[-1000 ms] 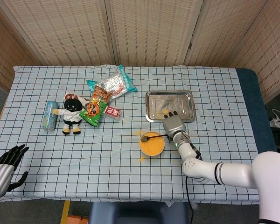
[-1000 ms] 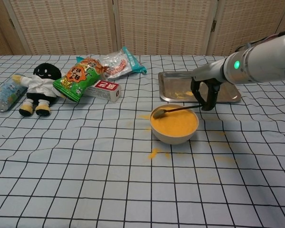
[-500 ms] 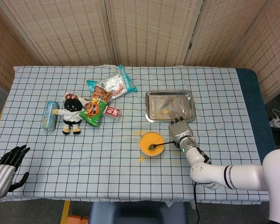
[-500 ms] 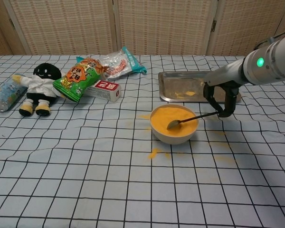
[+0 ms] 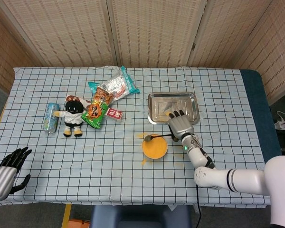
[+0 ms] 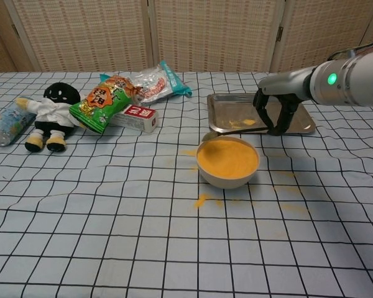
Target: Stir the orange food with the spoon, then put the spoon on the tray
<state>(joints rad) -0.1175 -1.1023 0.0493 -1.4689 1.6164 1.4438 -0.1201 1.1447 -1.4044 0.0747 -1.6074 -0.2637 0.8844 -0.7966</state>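
A white bowl [image 6: 229, 164] [image 5: 155, 147] of orange food stands on the checked cloth, in front of the metal tray [image 6: 305, 121] [image 5: 191, 114]. My right hand [image 6: 275, 109] [image 5: 179, 125] hovers between bowl and tray and grips the handle of a spoon [image 6: 233, 131] [image 5: 156, 137]. The spoon's head hangs just above the bowl's far left rim. My left hand [image 5: 9, 165] shows only in the head view, at the table's near left corner, fingers spread and holding nothing.
Orange spills [image 6: 200, 200] stain the cloth around the bowl, and a smear [image 6: 246, 123] lies in the tray. At the left lie snack bags [image 6: 105, 96], a small red-and-white box [image 6: 132, 118], a plush doll [image 6: 50, 116] and a can [image 6: 8, 122].
My right hand swept the spoon across the food toward me, then lifted it back out; the spoon's head now hangs over the bowl's far left rim, nearer the tray.
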